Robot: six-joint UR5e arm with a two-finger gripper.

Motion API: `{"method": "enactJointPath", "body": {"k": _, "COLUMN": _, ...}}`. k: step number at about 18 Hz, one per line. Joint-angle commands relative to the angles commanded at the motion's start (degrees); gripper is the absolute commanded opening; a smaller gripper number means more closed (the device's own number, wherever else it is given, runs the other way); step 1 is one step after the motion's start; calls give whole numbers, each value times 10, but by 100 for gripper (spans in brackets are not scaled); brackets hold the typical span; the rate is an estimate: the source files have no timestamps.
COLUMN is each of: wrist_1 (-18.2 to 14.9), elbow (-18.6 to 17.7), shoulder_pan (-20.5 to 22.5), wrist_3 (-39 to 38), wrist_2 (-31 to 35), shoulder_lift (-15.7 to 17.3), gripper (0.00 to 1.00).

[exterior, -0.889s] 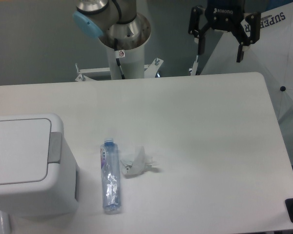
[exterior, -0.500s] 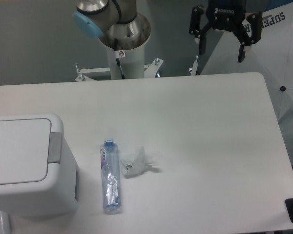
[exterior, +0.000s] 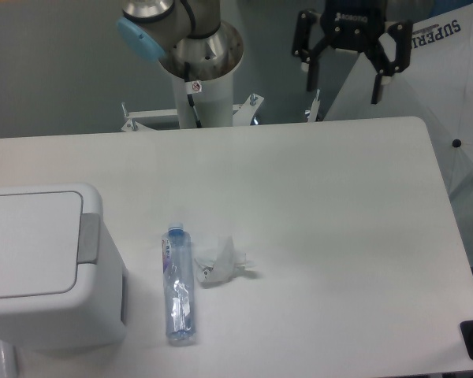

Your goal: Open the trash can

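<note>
The trash can is a large boxy white bin at the table's left front, its flat lid shut, with a grey push tab on its right edge. My gripper hangs high above the far right edge of the table, open and empty, its two black fingers spread wide. It is far from the trash can, up and to the right of it.
A clear plastic bottle lies on the white table just right of the trash can. A crumpled clear wrapper lies beside the bottle. The arm's base column stands behind the table's far edge.
My gripper has shifted a little to the left above the table's far edge. The trash can, bottle and wrapper have not moved.
</note>
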Motion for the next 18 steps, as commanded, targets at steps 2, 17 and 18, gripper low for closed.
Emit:
{"method": "enactJointPath", "body": {"k": 2, "wrist_1": 17, "elbow": -3, "shoulder_pan": -19, "wrist_3": -43, "wrist_2": 2, "shoulder_lift": -2, "gripper": 100}}
{"method": "enactJointPath", "body": {"k": 17, "wrist_1": 116, "elbow": -5, "shoulder_pan": -193, "wrist_3": -390, "wrist_2": -3, "shoulder_lift": -63, "gripper": 100}}
{"method": "enactJointPath", "body": {"k": 18, "wrist_1": 135, "elbow": -4, "shoulder_pan": -200, "wrist_3": -422, "wrist_2": -3, "shoulder_lift": -71, "gripper": 100}}
